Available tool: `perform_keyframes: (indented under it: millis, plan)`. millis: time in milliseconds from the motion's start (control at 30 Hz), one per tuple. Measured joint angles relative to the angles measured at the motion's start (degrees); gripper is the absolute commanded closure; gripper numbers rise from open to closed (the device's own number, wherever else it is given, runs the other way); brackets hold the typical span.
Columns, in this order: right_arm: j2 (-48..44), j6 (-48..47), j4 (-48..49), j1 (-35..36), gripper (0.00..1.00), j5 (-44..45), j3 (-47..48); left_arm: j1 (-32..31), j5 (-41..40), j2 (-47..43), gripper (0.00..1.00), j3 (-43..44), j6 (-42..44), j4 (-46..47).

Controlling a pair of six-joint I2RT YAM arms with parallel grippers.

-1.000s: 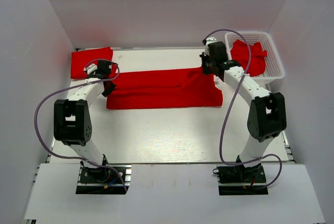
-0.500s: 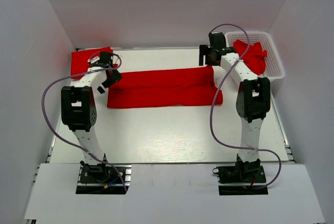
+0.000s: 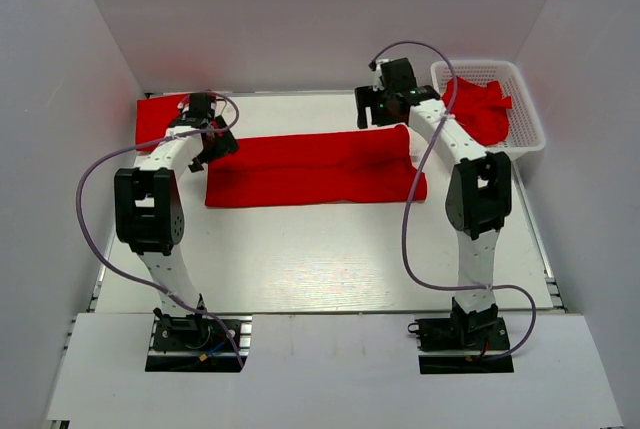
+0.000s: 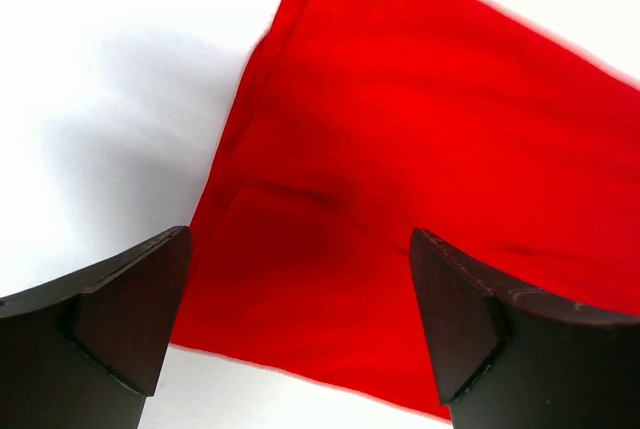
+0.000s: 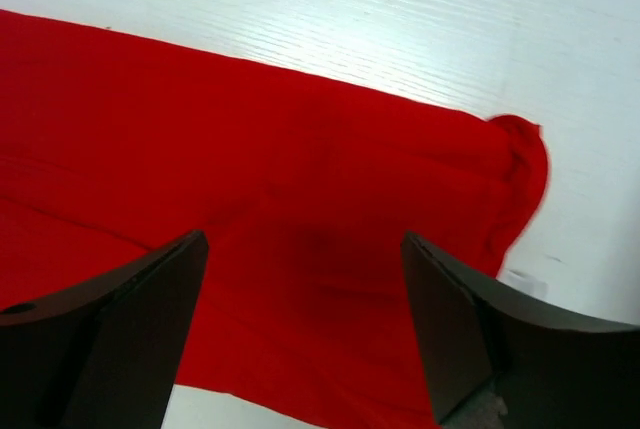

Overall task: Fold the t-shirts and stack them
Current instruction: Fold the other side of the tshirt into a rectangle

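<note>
Notably, left claw (image 4: 300, 294) and right claw (image 5: 305, 299) gape empty over the t-shirt (image 3: 310, 169), whose bunched end toward the table's (image 3: 300, 259) right edge may skew folding.

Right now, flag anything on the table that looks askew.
The folded red t-shirt is uneven at its right end: the lower layer juts out past the upper one, and its corner bunches into a rounded lump instead of lying flat. Nothing else stands out.
</note>
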Motion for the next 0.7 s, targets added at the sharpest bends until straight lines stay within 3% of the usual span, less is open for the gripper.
perform_keyframes:
  millis: [433, 500, 700]
  plan:
    - [13.4, 0.8, 0.1, 3.9, 0.38, 4.1, 8.2, 0.1, 4.9, -7.3, 0.00, -8.9, 0.6, 0.5]
    - [15.0, 0.8, 0.5, 4.0, 0.49, 4.6, 8.3, 0.1, 6.0, -7.5, 0.00, -9.4, 0.4, 0.9]
    - [16.7, 0.2, 1.9, 4.0, 0.59, 3.6, 8.3, 0.1, 7.7, -8.7, 0.00, -11.4, -0.4, 1.4]
